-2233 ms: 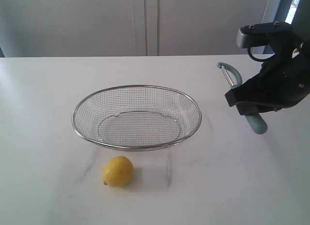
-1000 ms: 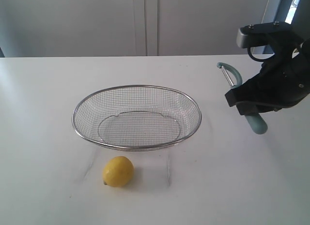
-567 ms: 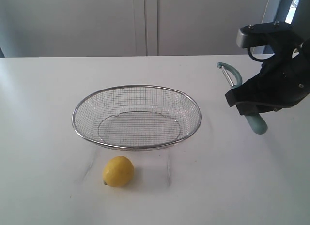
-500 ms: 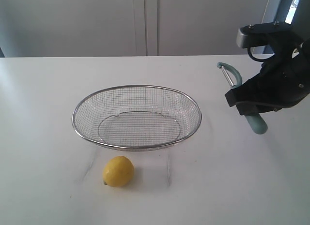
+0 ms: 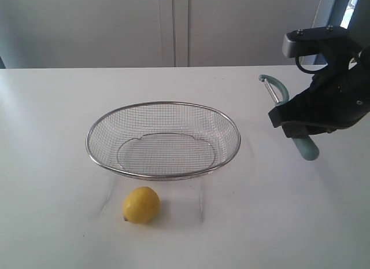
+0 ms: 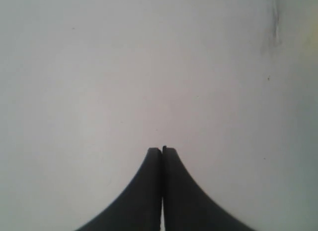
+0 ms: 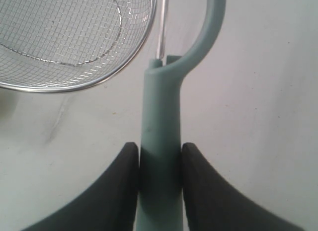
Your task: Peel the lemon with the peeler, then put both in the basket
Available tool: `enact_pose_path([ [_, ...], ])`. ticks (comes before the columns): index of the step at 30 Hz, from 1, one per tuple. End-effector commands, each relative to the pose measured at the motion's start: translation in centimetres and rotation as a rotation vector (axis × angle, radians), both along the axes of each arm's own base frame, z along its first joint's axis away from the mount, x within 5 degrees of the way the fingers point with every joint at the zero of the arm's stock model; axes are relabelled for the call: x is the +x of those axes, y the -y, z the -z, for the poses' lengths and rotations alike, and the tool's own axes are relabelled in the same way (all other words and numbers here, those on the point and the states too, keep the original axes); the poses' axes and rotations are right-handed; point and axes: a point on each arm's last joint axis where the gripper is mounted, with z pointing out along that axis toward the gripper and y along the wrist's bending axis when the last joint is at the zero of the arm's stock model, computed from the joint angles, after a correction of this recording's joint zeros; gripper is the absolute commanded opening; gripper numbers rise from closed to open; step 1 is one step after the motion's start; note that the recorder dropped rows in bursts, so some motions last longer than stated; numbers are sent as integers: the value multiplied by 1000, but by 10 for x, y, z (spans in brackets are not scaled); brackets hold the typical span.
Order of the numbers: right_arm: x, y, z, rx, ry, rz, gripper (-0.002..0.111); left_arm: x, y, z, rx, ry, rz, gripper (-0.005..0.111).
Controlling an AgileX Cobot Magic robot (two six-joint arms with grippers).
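The yellow lemon (image 5: 141,205) lies on the white table in front of the wire-mesh basket (image 5: 163,105). My right gripper (image 7: 159,148) is shut on the teal handle of the peeler (image 7: 160,141), to the right of the basket. In the exterior view the peeler (image 5: 276,88) sticks out from under the black gripper body, its curved head with the metal blade pointing away and the handle end showing below. The basket's rim (image 7: 99,82) shows close beside the peeler head in the right wrist view. My left gripper (image 6: 162,150) is shut over bare table, with nothing between its fingers.
The white table (image 5: 52,107) runs back to a pale wall with cabinet doors. The right arm's body (image 5: 326,101) hangs over the table's right side.
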Motion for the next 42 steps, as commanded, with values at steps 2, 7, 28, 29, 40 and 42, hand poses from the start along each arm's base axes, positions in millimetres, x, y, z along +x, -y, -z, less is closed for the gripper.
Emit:
enact_pose_path([
  [2,-1,0,-2,4,11,-2,0,9,11,0,-3,-48,59,0],
  [7,-1,0,-2,6,11,-1,0,16,22,9,12,-105,119,0],
  [28,-1,0,-2,6,13,-1,0,50,103,38,5,-161,323,0],
  [29,-1,0,-2,6,13,-1,0,52,108,38,5,-158,335,0],
  [40,-1,0,-2,7,18,0,0,62,148,51,1,-100,496,0],
  [42,0,0,-2,8,22,1,0,65,154,54,-14,-118,494,0],
])
